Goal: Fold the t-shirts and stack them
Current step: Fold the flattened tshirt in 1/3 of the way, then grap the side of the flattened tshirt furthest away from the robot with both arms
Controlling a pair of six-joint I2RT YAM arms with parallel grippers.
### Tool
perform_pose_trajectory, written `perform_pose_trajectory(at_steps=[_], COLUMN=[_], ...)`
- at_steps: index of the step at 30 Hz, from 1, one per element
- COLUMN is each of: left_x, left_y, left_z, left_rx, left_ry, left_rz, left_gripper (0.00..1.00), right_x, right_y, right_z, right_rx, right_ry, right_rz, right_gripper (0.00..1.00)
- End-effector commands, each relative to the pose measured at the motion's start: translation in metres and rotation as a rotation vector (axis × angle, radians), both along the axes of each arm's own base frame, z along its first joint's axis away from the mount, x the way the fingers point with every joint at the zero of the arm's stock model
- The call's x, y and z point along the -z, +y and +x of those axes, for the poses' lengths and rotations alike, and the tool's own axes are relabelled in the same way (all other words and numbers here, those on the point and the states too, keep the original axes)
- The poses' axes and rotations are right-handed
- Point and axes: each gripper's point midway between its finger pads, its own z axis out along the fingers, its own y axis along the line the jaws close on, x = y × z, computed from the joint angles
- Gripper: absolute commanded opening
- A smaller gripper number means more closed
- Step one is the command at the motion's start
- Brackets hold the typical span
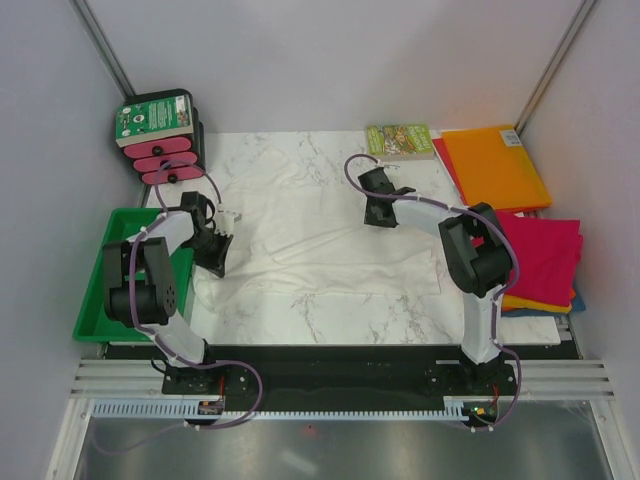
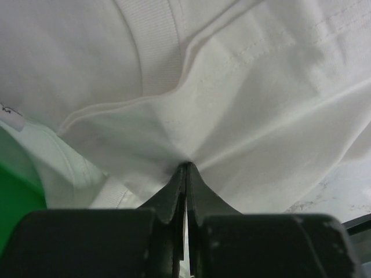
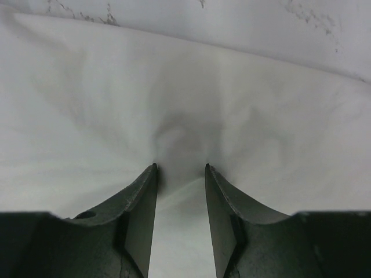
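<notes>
From above, the white t-shirt (image 1: 320, 255) lies spread on the table (image 1: 330, 320), long axis left to right, with the left gripper (image 1: 222, 238) at its left edge and the right gripper (image 1: 383, 213) on its far right part. The left wrist view shows jaws pinched tight on a fold of cloth. The right wrist view shows jaws half apart, tips pressing the shirt, a pucker between them.
</notes>
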Motion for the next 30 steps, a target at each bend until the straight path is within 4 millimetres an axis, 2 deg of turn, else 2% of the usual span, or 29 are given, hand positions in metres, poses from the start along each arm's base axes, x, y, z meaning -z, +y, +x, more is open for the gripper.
perform_pose_trajectory(at_steps=[1, 4, 6, 8, 9, 11, 12, 13, 14, 15, 16, 17, 18, 20, 21, 22, 23, 24, 25, 26, 27, 28, 29, 30], left_x=[0.005, 0.000, -0.012, -0.031, -0.049, -0.073, -0.096, -0.108, -0.118, -0.129, -0.133, -0.132, -0.133, -0.122, -0.144, -0.107, -0.128, -0.120, -0.094, -0.104, -0.102, -0.085, -0.090, -0.088], left_y=[0.007, 0.007, 0.007, 0.000, -0.003, -0.013, -0.016, -0.021, -0.026, -0.027, -0.030, -0.032, -0.033, -0.038, -0.045, -0.049, -0.064, -0.072, -0.075, -0.091, -0.093, -0.100, -0.115, -0.117], left_z=[-0.032, -0.029, -0.014, 0.003, 0.022, 0.044, 0.067, 0.079, 0.091, 0.116, 0.128, 0.142, 0.171, 0.195, 0.221, 0.230, 0.253, 0.262, 0.271, 0.286, 0.294, 0.302, 0.311, 0.317], left_rx=[0.070, 0.072, 0.052, 0.042, 0.022, -0.009, -0.016, -0.019, -0.044, -0.054, -0.061, -0.103, -0.114, -0.136, -0.115, -0.120, -0.074, -0.054, -0.040, 0.024, 0.041, 0.070, 0.134, 0.149], left_ry=[0.064, 0.050, -0.003, -0.079, -0.143, -0.220, -0.296, -0.331, -0.351, -0.385, -0.395, -0.382, -0.394, -0.356, -0.426, -0.341, -0.412, -0.408, -0.375, -0.437, -0.458, -0.459, -0.507, -0.528], left_rz=[0.040, 0.041, 0.036, -0.007, -0.023, -0.086, -0.104, -0.143, -0.171, -0.192, -0.215, -0.227, -0.227, -0.239, -0.236, -0.217, -0.209, -0.193, -0.156, -0.137, -0.088, -0.063, -0.040, -0.003], left_gripper=[0.04, 0.04, 0.04, 0.06, 0.07, 0.10, 0.10, 0.11, 0.11, 0.12, 0.12, 0.13, 0.12, 0.12, 0.12, 0.12, 0.12, 0.12, 0.12, 0.12, 0.12, 0.13, 0.14, 0.15], right_x=[0.030, 0.020, 0.011, -0.019, -0.032, -0.069, -0.078, -0.101, -0.104, -0.109, -0.121, -0.119, -0.119, -0.117, -0.115, -0.111, -0.108, -0.108, -0.106, -0.106, -0.106, -0.107, -0.106, -0.107], right_y=[-0.034, -0.034, -0.030, -0.023, -0.023, -0.014, -0.009, -0.003, 0.000, 0.002, 0.006, 0.006, 0.007, 0.007, 0.008, 0.007, 0.006, 0.006, 0.005, 0.004, 0.005, 0.004, 0.006, 0.009], right_z=[-0.048, -0.041, -0.034, -0.016, -0.008, 0.014, 0.020, 0.033, 0.038, 0.041, 0.049, 0.051, 0.053, 0.055, 0.055, 0.054, 0.054, 0.054, 0.052, 0.054, 0.055, 0.056, 0.056, 0.058], right_rx=[0.022, 0.025, 0.029, 0.043, 0.057, 0.054, 0.044, 0.041, 0.035, 0.024, 0.021, 0.019, 0.015, 0.009, 0.004, -0.001, -0.003, -0.003, -0.009, -0.010, -0.012, -0.009, -0.010, -0.012], right_ry=[0.174, 0.149, 0.123, 0.042, 0.003, -0.087, -0.103, -0.151, -0.157, -0.157, -0.184, -0.177, -0.180, -0.175, -0.174, -0.166, -0.161, -0.165, -0.163, -0.167, -0.174, -0.181, -0.180, -0.189], right_rz=[-0.116, -0.118, -0.104, -0.073, -0.070, -0.034, -0.020, 0.005, 0.007, 0.002, 0.012, 0.005, 0.000, -0.007, -0.013, -0.018, -0.024, -0.026, -0.036, -0.036, -0.035, -0.035, -0.031, -0.018], right_gripper=[0.46, 0.46, 0.47, 0.48, 0.49, 0.50, 0.50, 0.50, 0.51, 0.51, 0.50, 0.50, 0.50, 0.50, 0.50, 0.51, 0.50, 0.50, 0.50, 0.51, 0.50, 0.50, 0.50, 0.50])
